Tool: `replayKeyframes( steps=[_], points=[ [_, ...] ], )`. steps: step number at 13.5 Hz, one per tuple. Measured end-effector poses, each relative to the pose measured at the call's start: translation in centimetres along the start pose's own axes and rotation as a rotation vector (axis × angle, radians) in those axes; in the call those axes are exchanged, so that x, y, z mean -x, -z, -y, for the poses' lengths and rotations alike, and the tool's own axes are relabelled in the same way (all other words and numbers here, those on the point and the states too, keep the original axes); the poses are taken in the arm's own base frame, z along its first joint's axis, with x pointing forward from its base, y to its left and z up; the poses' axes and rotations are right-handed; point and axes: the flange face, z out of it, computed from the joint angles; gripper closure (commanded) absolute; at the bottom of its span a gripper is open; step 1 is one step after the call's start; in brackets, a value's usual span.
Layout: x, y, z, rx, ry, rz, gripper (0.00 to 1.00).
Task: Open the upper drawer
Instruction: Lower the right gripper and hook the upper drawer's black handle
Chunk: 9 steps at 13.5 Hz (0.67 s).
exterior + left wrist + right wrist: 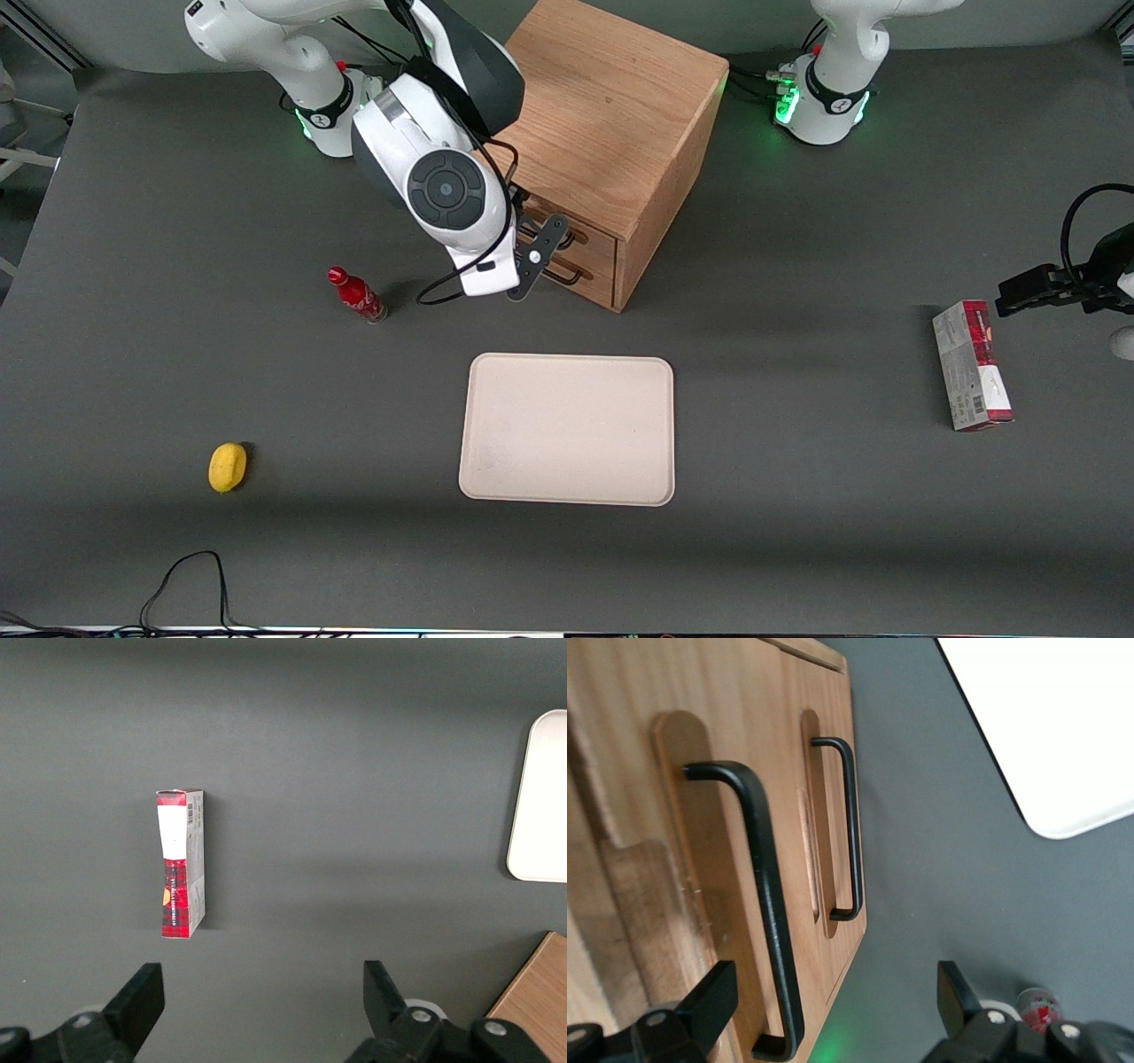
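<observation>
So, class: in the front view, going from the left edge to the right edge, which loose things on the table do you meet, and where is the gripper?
Lemon → red bottle → gripper, open at the upper drawer → tray → red carton.

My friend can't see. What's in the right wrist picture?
The open gripper hangs in front of the wooden cabinet, close to the upper drawer's black handle. The lower handle, a white tray and a red bottle also show.

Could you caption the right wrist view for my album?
Open tool nears the upper drawer's black handle.
</observation>
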Motion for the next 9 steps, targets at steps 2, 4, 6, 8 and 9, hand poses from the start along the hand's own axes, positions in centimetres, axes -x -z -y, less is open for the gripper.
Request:
replayKeyframes(
  steps=[2,4,6,8,9],
  points=[
    [0.0,0.1,-0.1,0.000,0.015,-0.002,0.00],
    [0.0,0.0,-0.2,-0.001,0.034,-0.001,0.00],
    [-0.2,-0.4,-0.2,-0.013,0.043,0.002,0.00],
    [-0.4,-1.1,-0.3,-0.027,0.042,0.009,0.00],
    [-0.5,-1.3,-0.4,-0.030,0.041,0.013,0.00]
  ],
)
